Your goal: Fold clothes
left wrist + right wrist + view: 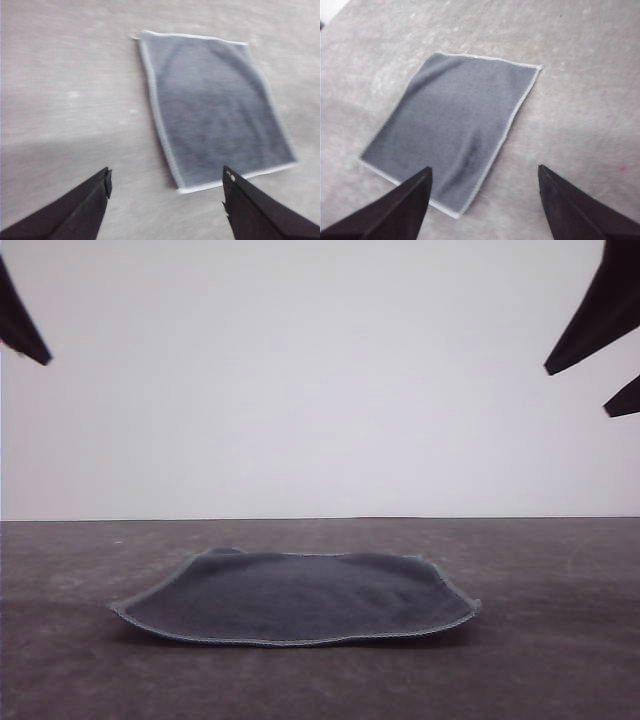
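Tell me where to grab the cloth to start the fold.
Probably pinch the cloth at its near corners, left tool on the left one, right tool on the right, coming from above. It lies spread flat, grey side up, and the near edge lifts slightly off the table.

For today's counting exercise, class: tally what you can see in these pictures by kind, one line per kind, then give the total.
Cloth: 1, dark grey-blue, lying flat and unfolded
Grippers: 2, left gripper and right gripper, both open above the table
Table: 1
Total: 4
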